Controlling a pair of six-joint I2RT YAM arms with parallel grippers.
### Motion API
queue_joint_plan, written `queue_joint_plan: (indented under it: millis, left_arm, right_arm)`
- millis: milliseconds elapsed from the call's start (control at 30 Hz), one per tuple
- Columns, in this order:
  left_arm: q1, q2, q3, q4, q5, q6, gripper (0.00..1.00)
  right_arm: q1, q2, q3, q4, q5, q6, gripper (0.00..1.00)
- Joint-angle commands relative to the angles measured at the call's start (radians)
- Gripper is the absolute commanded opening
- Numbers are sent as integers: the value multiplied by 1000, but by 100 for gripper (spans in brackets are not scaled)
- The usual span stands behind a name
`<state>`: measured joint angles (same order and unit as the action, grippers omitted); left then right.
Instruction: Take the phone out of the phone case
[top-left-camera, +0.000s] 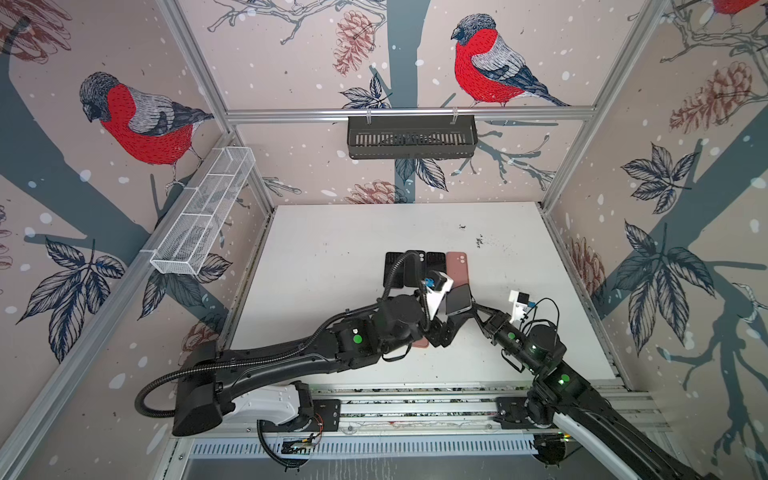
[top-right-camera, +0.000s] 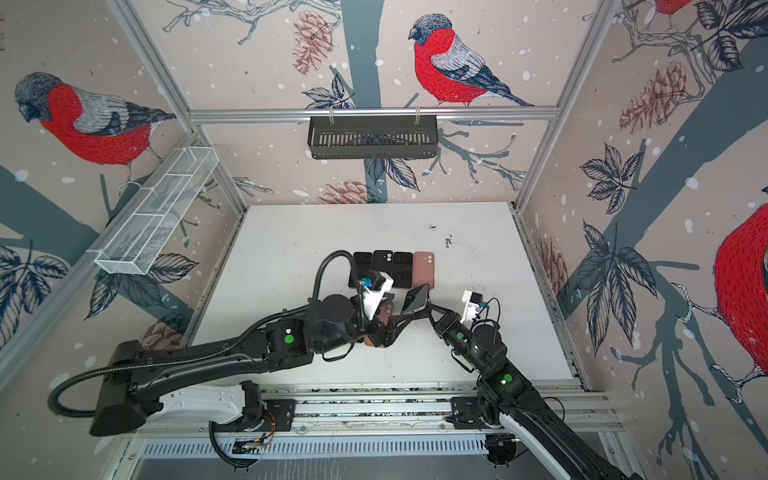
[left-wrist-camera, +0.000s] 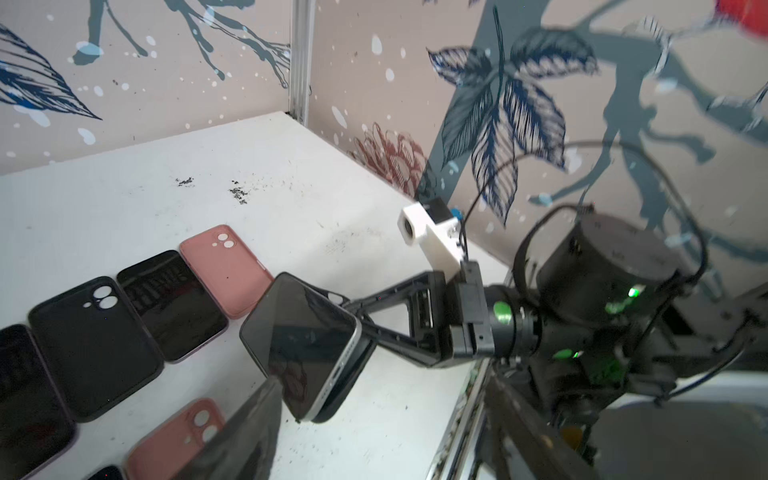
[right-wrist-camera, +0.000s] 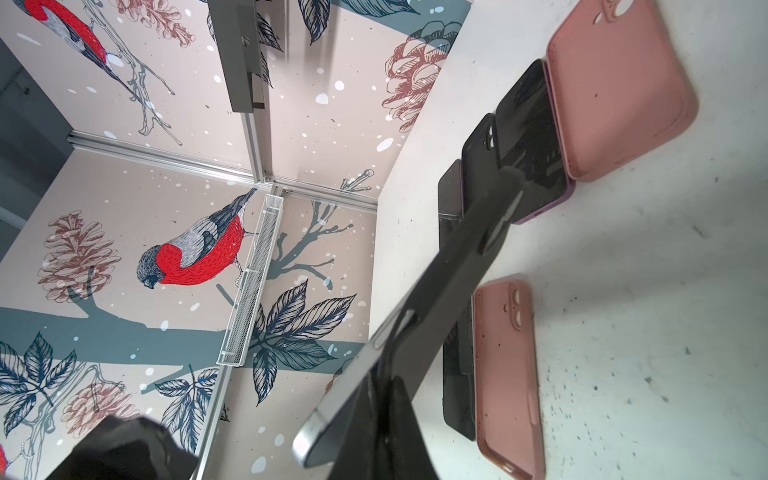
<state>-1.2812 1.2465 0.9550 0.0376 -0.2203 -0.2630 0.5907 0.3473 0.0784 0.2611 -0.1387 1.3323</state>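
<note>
Glass-fronted, stiff and slippery, the silver-edged phone (left-wrist-camera: 299, 332) sits clamped in the right gripper (left-wrist-camera: 359, 318); its soft black phone case (left-wrist-camera: 353, 382) should peel from a corner; the left gripper (top-left-camera: 441, 332) is unreadable.

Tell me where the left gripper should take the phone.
Likely the phone's bared silver end, which stands clear of the case. Bring the left gripper in from its own side, onto the corner away from the right gripper's pinch.
</note>
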Motion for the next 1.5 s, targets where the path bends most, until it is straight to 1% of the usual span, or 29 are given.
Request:
queue_joint_plan:
  millis: [0, 67, 167, 367, 500, 667, 867, 967, 1100, 1200, 1467]
  left_arm:
    - [-55, 63, 36, -121, -204, 165, 71]
    - [-67, 108, 79, -142, -225, 178, 70]
    - [-76, 161, 104, -146, -256, 195, 68]
    - [-77, 212, 118, -131, -330, 225, 63]
    - [-78, 236, 123, -121, -329, 234, 60]
    - [-77, 262, 131, -98, -301, 236, 59]
    - [-77, 328, 180, -108, -341, 244, 54]
    - [-78, 374, 218, -139, -354, 246, 52]
    - [-77, 431, 253, -172, -420, 240, 46]
    - [-77, 452, 257, -163, -454, 242, 39]
    - [-76, 459, 248, -135, -428, 266, 21]
  right_arm:
    - [-1, -2, 1, 55, -12, 2, 0]
    - [-1, -3, -2, 55, -15, 2, 0]
    - [-1, -6, -7, 55, -15, 4, 0]
    - [-3, -15, -15, 59, -21, 6, 0]
    - [-3, -25, -20, 62, -22, 9, 0]
    - [-3, -32, -32, 65, -24, 13, 0]
    - [-3, -43, -39, 65, -30, 18, 0]
    - [-3, -52, -37, 56, -28, 16, 0]
    - [-4, -61, -41, 51, -29, 18, 0]
    - [-4, -65, -46, 50, -32, 18, 0]
    - [-3, -86, -58, 35, -30, 19, 0]
